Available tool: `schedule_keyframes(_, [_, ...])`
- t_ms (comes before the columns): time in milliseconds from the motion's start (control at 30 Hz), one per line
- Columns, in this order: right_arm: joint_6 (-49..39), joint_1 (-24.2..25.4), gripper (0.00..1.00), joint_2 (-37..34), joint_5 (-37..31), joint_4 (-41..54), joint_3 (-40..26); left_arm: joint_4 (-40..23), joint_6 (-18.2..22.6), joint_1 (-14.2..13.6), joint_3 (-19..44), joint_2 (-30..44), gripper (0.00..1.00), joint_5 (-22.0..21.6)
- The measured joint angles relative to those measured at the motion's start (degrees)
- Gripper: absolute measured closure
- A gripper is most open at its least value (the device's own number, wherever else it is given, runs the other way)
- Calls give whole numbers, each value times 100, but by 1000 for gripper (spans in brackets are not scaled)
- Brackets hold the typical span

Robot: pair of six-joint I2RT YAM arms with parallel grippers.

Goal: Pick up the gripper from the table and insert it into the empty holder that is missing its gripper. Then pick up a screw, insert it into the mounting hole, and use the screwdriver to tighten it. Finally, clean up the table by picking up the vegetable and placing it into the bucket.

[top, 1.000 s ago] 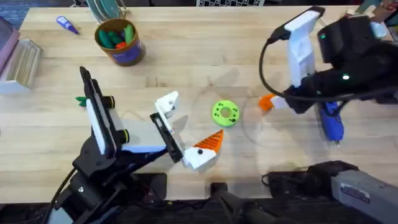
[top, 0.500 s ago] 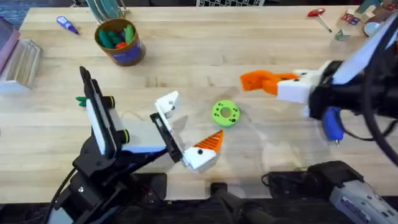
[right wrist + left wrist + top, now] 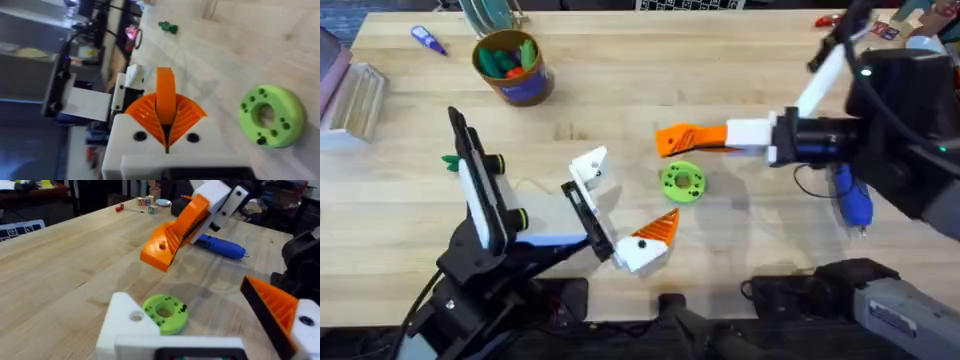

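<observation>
wood table (image 3: 620, 90); right gripper (image 3: 670, 140) seemingly clamps gripper (image 3: 165, 97).

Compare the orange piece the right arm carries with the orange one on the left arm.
The gripper is loose, clamped in the right gripper above the table; the left arm's orange finger sits mounted on a white block. The gripper hangs by the green disc's far side, the orange finger at its near side. Both are orange wedges.

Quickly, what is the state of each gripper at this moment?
Left gripper: open, holding nothing; one side is a bare white block.
Right gripper: shut on the loose orange gripper, carried above the table.
</observation>
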State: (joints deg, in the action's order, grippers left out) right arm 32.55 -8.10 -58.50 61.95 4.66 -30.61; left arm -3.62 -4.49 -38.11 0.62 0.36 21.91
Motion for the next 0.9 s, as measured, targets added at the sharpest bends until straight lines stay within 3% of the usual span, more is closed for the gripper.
schedule_keyframes(267, [1199, -401, 992, -1451, 623, -1491, 9, 0, 2, 0, 0, 0, 15, 2])
schedule_keyframes(467, [2214, -975, 992, -1960, 805, -2846, 11, 0, 0, 0, 0, 0, 14, 4])
schedule_keyframes(600, [2638, -1293, 992, -2117, 842, -2999, 11, -2, -2, 0, 0, 0, 15, -25])
schedule_keyframes(900, [3091, -1427, 992, -2166, 922, -3113, 13, -2, 2, 4, 0, 0, 15, -26])
